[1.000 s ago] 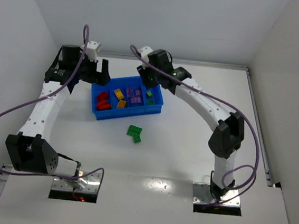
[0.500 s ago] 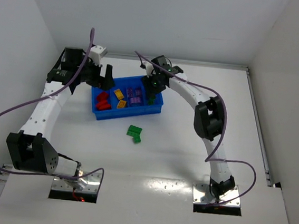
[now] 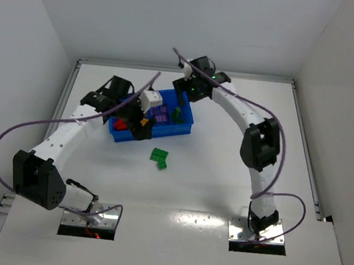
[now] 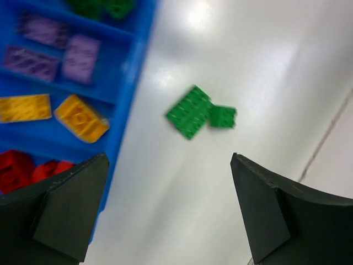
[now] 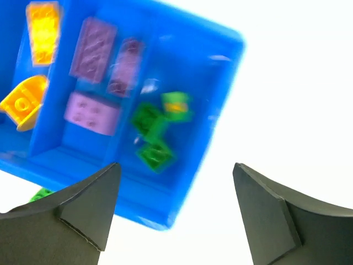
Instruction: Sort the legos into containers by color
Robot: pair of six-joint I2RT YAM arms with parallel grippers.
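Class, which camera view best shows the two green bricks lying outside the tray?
The left wrist view: the green bricks sit mid-frame, large, side by side. The top external view shows them tiny, near the blue tray. The right wrist view catches only a green sliver at lower left.

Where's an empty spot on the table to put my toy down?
Bare table lies between the loose green legos and the arm bases. The blue tray is crowded: left claw and right claw hover over it.
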